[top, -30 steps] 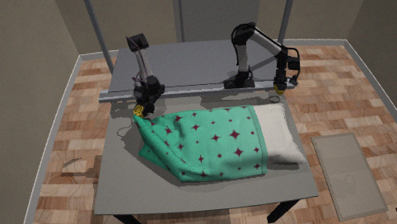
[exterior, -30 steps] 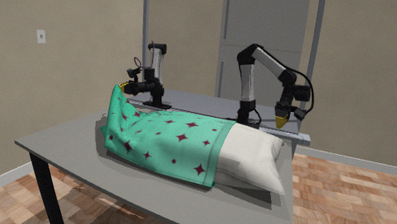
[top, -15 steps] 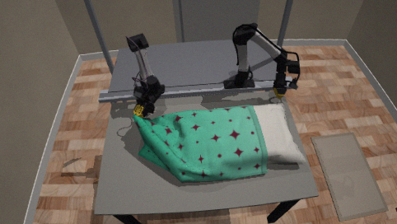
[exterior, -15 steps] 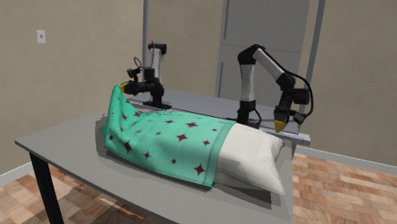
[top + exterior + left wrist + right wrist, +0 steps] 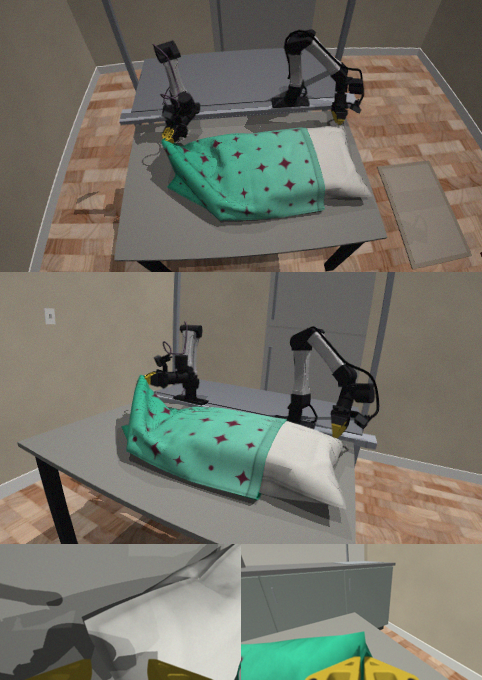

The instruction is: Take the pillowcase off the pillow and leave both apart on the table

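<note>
The green pillowcase (image 5: 250, 175) (image 5: 200, 447) with dark red stars covers most of the pillow. The pillow's bare white end (image 5: 336, 162) (image 5: 300, 462) (image 5: 188, 620) sticks out of the hem at the right in the top and exterior views. My right gripper (image 5: 168, 139) (image 5: 146, 379) (image 5: 362, 662) is shut on the pillowcase's closed-end corner and holds it raised above the table. My left gripper (image 5: 338, 121) (image 5: 336, 434) (image 5: 119, 665) is open and empty, pointing down just above the pillow's back corner at the bare end. The pillow inside the case is hidden.
The table (image 5: 165, 230) (image 5: 75, 442) carries both pieces. The pillow's bare end lies near the table's right edge in the top view. A rail (image 5: 240, 111) runs along the back, by the arm bases. A flat mat (image 5: 425, 215) lies on the floor at the right.
</note>
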Robot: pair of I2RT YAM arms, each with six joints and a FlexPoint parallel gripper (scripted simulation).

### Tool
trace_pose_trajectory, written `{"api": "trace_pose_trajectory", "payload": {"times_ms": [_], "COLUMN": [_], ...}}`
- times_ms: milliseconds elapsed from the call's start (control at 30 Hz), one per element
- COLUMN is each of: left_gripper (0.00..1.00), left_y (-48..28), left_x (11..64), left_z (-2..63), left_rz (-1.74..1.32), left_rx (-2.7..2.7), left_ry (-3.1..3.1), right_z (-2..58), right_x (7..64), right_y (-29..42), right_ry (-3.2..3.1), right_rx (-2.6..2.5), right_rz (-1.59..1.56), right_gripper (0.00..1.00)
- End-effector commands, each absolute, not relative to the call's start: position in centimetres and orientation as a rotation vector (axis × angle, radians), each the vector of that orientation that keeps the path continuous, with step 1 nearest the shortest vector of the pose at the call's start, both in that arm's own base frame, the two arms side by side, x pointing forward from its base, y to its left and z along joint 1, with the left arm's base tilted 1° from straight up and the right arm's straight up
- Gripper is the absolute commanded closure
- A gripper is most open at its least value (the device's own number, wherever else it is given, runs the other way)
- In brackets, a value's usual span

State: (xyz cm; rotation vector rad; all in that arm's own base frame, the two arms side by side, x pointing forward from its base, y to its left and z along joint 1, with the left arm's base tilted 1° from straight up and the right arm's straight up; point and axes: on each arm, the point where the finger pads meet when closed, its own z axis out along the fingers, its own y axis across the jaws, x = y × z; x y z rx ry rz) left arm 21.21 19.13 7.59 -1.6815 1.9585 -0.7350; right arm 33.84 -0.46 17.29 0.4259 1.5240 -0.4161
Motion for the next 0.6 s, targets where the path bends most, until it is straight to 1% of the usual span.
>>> {"api": "trace_pose_trajectory", "payload": {"times_ms": [0,567], "left_gripper": [0.55,0.55], "left_y": [19.2,19.0], "left_x": [21.5,23.0], "left_z": [6.5,4.6], "left_rz": [-0.725,-0.722], "left_rx": [-1.704,-1.705], "left_ry": [1.950,1.950], "right_z": [17.7,17.7], "right_x": [33.4,33.4], "right_y": [-0.8,-0.8], "right_ry": [1.509,1.509], "right_rx": [0.431,0.431], "right_rz": [-0.418,-0.418], "right_gripper": [1.00,1.00]}}
